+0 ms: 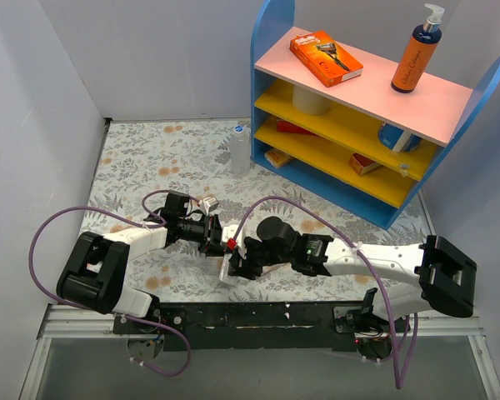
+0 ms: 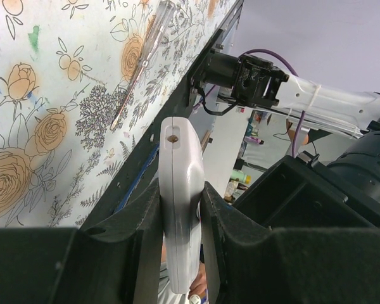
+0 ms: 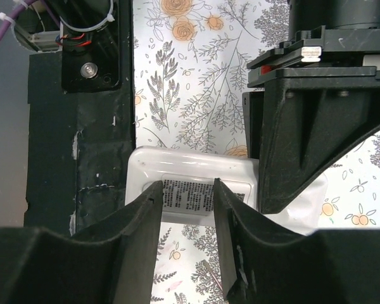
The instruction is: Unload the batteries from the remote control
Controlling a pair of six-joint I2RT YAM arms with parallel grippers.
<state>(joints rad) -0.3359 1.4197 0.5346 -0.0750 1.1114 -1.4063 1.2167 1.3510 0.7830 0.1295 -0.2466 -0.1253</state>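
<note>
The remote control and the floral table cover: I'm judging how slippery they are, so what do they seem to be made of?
The remote control looks like white moulded plastic, smooth and slightly glossy, with a seam running down its edge and soft highlights. The floral table cover seems to be a printed sheet, paper or vinyl, with a matte finish. It lies flat and shows little glare.

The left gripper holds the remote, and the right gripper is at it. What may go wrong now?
The left gripper clamps the remote control with one end sticking out, so a push from the right gripper may twist it loose. The remote is near the black rail at the table's near edge; the batteries, not visible yet, might drop and roll off. The grippers are very close and could collide.
</note>
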